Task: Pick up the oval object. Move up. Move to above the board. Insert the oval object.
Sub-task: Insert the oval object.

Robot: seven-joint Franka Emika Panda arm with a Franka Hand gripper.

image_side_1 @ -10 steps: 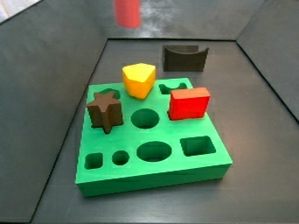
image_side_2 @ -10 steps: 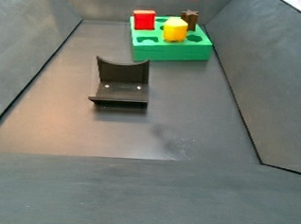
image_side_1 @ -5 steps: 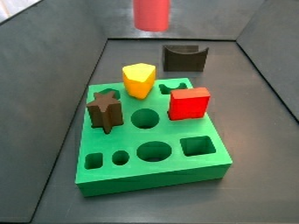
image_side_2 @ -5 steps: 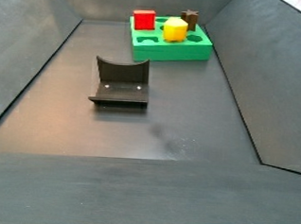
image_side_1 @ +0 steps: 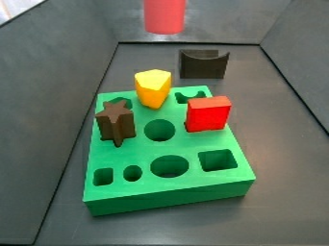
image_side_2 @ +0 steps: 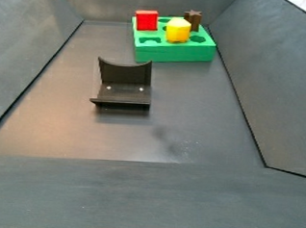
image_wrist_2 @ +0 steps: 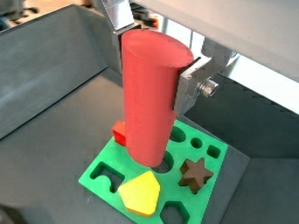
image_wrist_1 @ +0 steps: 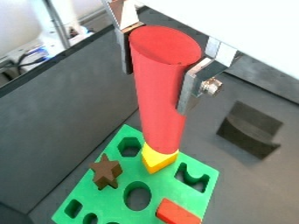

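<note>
My gripper is shut on the oval object, a tall salmon-red rod, and holds it upright high above the board. Both wrist views show it, the silver fingers clamped on its upper end. In a side view only the rod's lower end shows at the top edge, above the green board; the gripper itself is out of that view. The board's oval hole is open. In the other side view the board sits far back; rod and gripper are out of view.
On the board stand a yellow block, a red cube and a brown star piece. The dark fixture stands behind the board, and mid-floor in the other side view. Grey walls enclose the floor.
The rod's lower end has shifted right since a second ago; between half a second ago and now it barely moved. The board and pieces are unchanged.
</note>
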